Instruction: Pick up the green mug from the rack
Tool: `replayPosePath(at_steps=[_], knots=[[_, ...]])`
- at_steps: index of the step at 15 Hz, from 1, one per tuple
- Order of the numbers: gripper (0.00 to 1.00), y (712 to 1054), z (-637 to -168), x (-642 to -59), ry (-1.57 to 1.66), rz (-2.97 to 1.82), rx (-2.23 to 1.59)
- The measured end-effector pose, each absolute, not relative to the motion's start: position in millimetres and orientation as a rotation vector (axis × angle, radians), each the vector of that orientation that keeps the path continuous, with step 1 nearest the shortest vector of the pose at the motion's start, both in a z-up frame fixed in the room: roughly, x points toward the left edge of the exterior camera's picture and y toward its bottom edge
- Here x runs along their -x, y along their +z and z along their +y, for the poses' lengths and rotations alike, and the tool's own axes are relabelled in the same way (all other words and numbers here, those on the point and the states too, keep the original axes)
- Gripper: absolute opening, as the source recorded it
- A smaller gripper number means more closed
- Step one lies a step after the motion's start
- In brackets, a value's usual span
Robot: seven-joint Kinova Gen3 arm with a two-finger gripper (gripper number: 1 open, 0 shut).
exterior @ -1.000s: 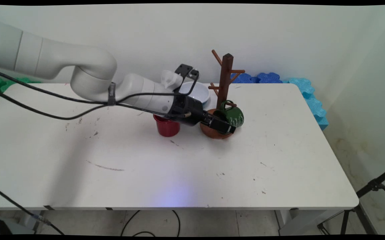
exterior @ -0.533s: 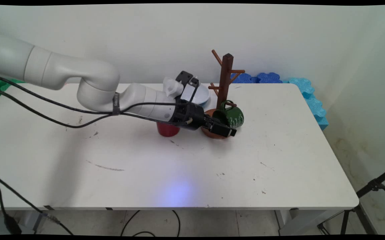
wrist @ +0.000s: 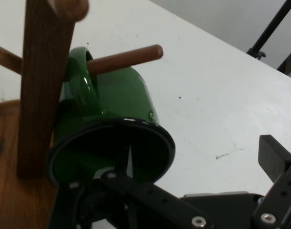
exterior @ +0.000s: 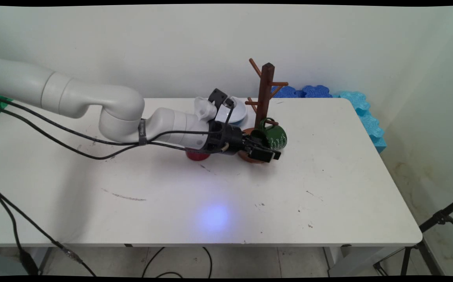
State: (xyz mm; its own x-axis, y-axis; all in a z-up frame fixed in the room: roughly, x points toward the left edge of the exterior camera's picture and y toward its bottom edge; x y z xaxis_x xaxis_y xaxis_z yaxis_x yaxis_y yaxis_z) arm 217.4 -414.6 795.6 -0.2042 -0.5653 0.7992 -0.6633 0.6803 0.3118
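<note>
In the main view we see the pincer (exterior: pixel 267 152) lying low and nearly level over the white table (exterior: pixel 328 188), its tip right at the near side of the green mug (exterior: pixel 274 136). The mug hangs just above and beyond the pincer by its handle, on a low peg of the brown wooden mug tree (exterior: pixel 266 90), whose round base sits directly under and behind the fingers. Back along the arm from the pincer, a red cup (exterior: pixel 197 156) stands on the table, mostly hidden by the wrist. Beyond the wrist, towards the wall, lies a white bowl (exterior: pixel 237 111). From this side we cannot tell whether the fingers touch the mug. In the hand view the mug's dark open mouth (wrist: pixel 112 152) faces straight back at us, close above the black linkage. The peg (wrist: pixel 126 57) passes through the handle and juts out past it. The tree's post (wrist: pixel 40 90) rises just to the left, touching or almost touching the mug. The pincer stands wide apart: one finger (wrist: pixel 274 160) shows far to the right with bare table between it and the mug, and the other shows dark at the mug's open mouth, its tip inside the rim. We judge that it grips nothing. As things lie, the mug is hung on the tree and carried by the peg alone, and the tree's other pegs are bare.
</note>
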Motion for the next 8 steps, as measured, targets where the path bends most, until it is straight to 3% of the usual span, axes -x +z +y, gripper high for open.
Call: replayPosePath(at_steps=[8], knots=[[1.0, 775.4, -412.2, -219.0, 0.173, -1.849, -0.905]])
